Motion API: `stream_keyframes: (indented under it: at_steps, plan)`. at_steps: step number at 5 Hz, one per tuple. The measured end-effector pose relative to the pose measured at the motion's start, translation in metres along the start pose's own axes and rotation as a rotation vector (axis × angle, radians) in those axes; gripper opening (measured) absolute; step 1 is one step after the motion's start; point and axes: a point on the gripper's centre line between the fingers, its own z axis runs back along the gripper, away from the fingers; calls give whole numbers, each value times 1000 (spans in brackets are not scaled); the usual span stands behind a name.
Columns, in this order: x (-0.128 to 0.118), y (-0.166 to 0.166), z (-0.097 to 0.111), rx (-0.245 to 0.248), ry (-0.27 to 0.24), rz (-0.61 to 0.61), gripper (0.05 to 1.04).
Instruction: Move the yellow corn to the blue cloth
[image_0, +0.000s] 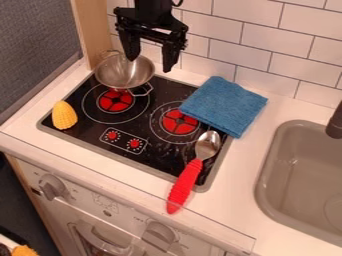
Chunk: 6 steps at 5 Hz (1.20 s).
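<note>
Camera view: the gripper (149, 65) hangs at the upper part of the scene, in front of the tiled wall (254, 50), with its two fingers apart and pointing down. One finger overlaps the pot (123, 74) in the picture, the other stands just to the right of its rim; contact with the pot cannot be determined.

The yellow corn (65, 115) lies at the left border of the stovetop (157, 152), narrow end toward the wall. A strip of black surface separates it from the pot, which sits over the rear left burner with one wire handle toward the middle of the stovetop.

The blue cloth (226, 106), folded, straddles the right rear border of the stovetop: one corner reaches the right burner (179, 122), and only part of the cloth rests on the counter (244, 172). Counter surface runs between the cloth and the rim of the sink (267, 175). Black surface also runs between the corn and the right burner, behind the printed red controls (123, 140).

The spoon (207, 144) has its metal bowl on the stovetop, near the cloth's front corner and apart from it. Its red handle (184, 187) crosses the front border and ends near the counter's front edge. The faucet (335, 122) stands at the far right.
</note>
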Motion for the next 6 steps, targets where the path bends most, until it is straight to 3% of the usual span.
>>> stream_keyframes:
  at_steps: [1, 2, 3, 4, 6]
  plan:
    - [-7, -4, -12, -22, 44, 0, 1001]
    - [-29, 22, -17, -97, 88, 89, 1001]
    - [-43, 48, -5, -125, 82, 113, 1001]
    - [-61, 71, -2, -103, 101, 88, 1001]
    - [-82, 90, -16, -47, 142, 48, 1001]
